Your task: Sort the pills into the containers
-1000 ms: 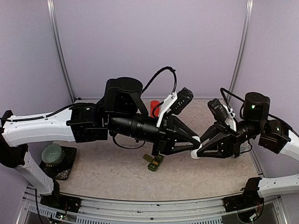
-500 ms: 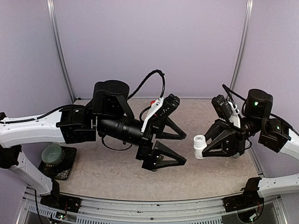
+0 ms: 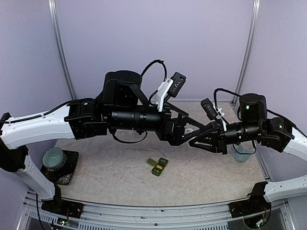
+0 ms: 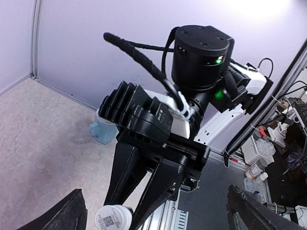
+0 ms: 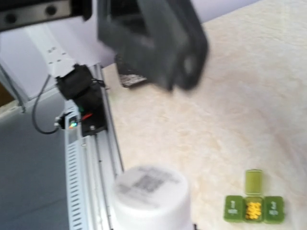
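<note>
Green containers [image 3: 158,166] lie on worktop [image 3: 110,177], near centre, one lid raised, yellow pills [image 5: 253,209] in middle compartment. Above and farther back, right gripper [image 3: 193,142] clamped on white bottle [image 5: 151,196], seemingly by its body; view blurred. Left gripper [image 3: 188,129] splayed wide, empty, just beside bottle. Pale blue mug [image 3: 240,155] at right edge.

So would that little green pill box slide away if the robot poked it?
The pill box looks small, thin plastic, so likely light and slidey. Its middle lid is open over yellow pills, so a bump might spill some.
</note>
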Action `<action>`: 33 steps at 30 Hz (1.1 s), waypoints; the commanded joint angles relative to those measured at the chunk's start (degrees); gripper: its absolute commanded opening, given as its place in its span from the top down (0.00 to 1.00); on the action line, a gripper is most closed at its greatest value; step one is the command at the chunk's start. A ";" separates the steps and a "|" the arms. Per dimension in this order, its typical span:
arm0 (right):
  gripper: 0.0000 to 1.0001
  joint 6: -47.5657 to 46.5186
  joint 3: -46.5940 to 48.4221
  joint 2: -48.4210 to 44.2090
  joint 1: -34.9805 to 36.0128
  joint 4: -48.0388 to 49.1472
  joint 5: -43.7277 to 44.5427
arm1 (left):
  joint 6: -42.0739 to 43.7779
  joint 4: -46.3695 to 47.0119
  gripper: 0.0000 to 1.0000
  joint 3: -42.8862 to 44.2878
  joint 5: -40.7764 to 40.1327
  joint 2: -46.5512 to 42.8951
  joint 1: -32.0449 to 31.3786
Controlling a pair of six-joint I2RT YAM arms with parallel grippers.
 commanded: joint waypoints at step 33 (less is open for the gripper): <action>0.99 0.51 -0.36 -2.75 -0.09 1.53 7.00 | -5.13 0.49 0.01 0.61 -1.40 2.55 -0.79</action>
